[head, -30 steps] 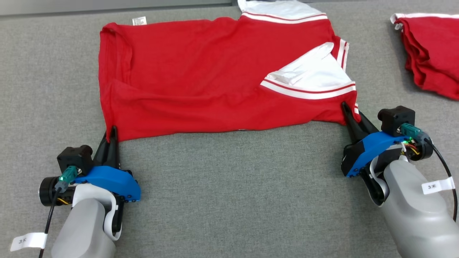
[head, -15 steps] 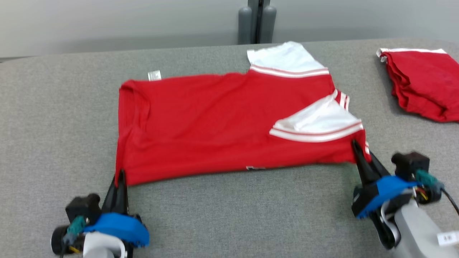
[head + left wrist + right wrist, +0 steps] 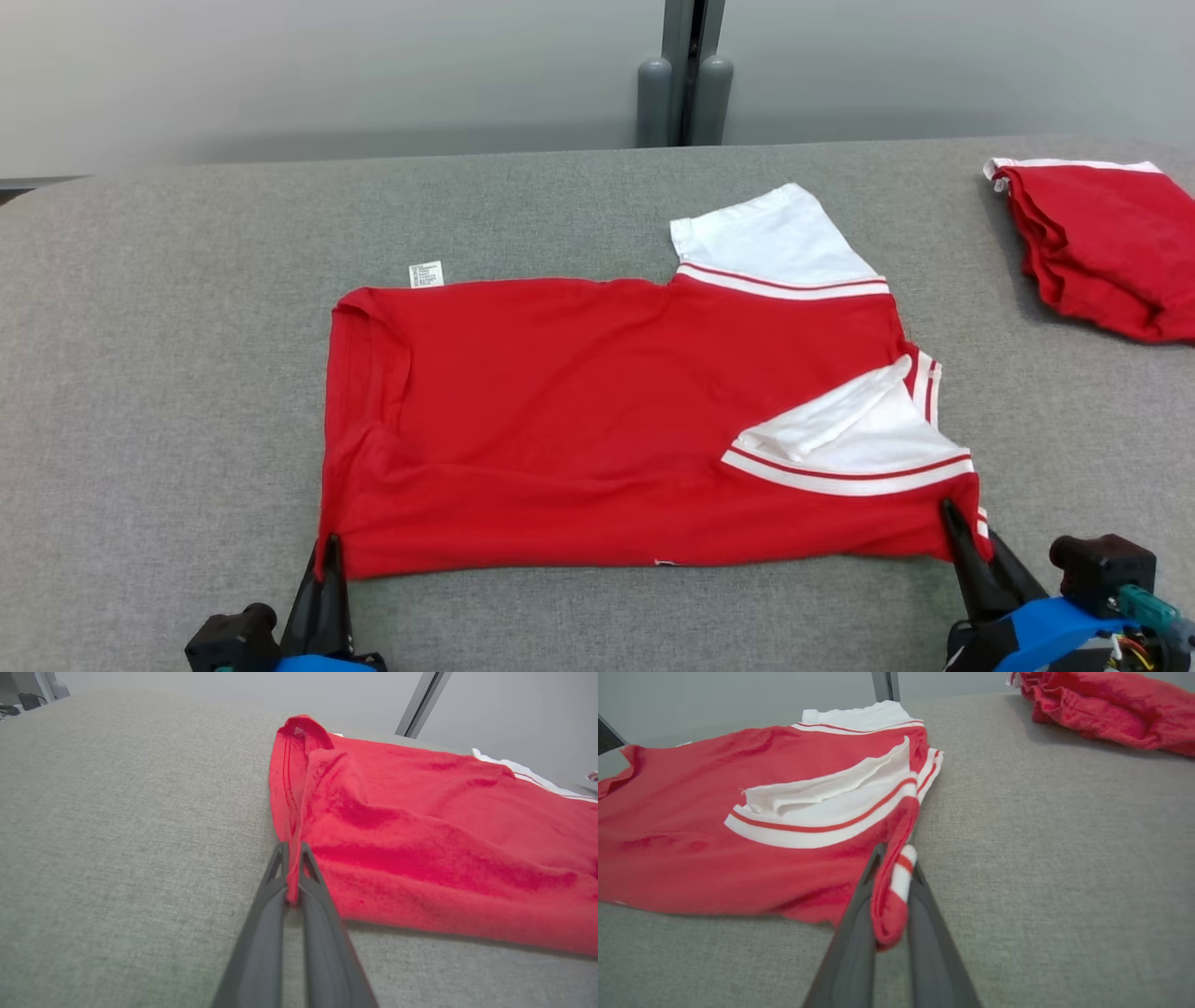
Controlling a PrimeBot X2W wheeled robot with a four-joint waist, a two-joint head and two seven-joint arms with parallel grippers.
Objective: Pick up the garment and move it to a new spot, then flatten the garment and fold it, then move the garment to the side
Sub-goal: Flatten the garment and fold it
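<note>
Dragged garment (image 3: pixel 560 420) nearer over the surface (image 3: pixel 177 373) (camera tilted too), near corners pinched in left end effector (image 3: pixel 328 549) and right end effector (image 3: pixel 951 513); flattening pull, folding next

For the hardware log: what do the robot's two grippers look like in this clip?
Both the left gripper and right gripper have two long, dark grey fingers tapering to points, mounted on a blue housing. A black boxy block sits beside each; the right one's carries a teal plug and coloured wires.
</note>
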